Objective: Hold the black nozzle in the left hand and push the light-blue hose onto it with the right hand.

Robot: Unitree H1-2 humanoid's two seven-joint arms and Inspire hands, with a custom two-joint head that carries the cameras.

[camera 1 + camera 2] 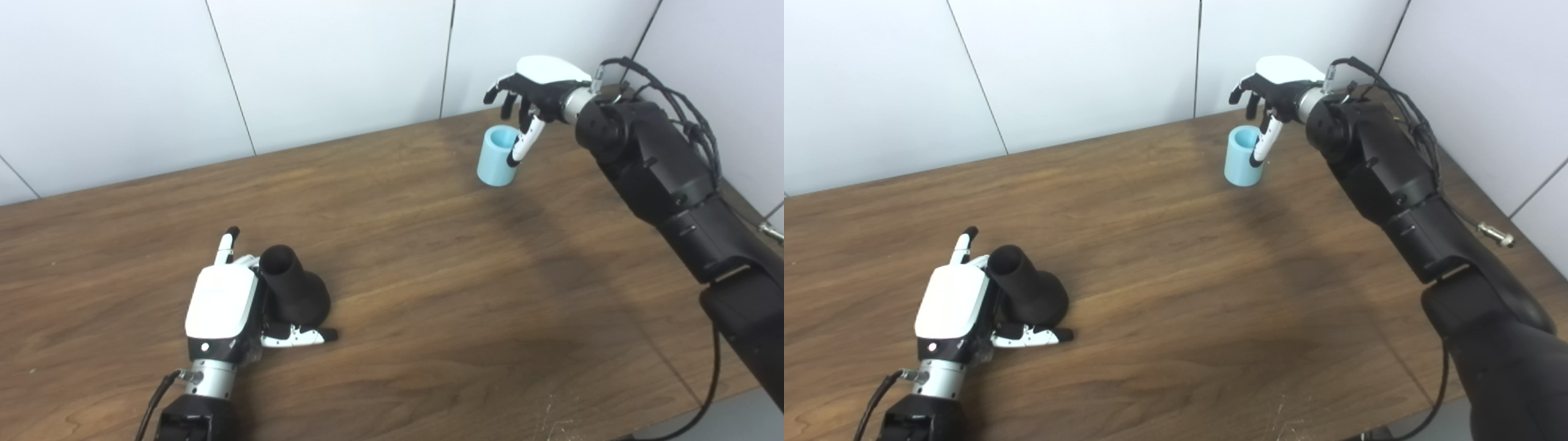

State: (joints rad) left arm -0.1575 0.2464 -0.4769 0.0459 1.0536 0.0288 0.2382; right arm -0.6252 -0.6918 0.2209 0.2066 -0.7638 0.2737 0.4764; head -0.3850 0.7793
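The black nozzle (pixel 294 286) stands on the wooden table (pixel 429 257) near the front left, its narrow open end tilted up. The left hand (pixel 229 303) lies against it, the thumb under its wide base and the fingers apart, not clearly gripping. Far away, close to the back edge, the light-blue hose (pixel 497 155) stands upright. The right hand (pixel 533 92) hovers over it with spread fingers, the thumb against its side. Between them the tabletop gives wide room.
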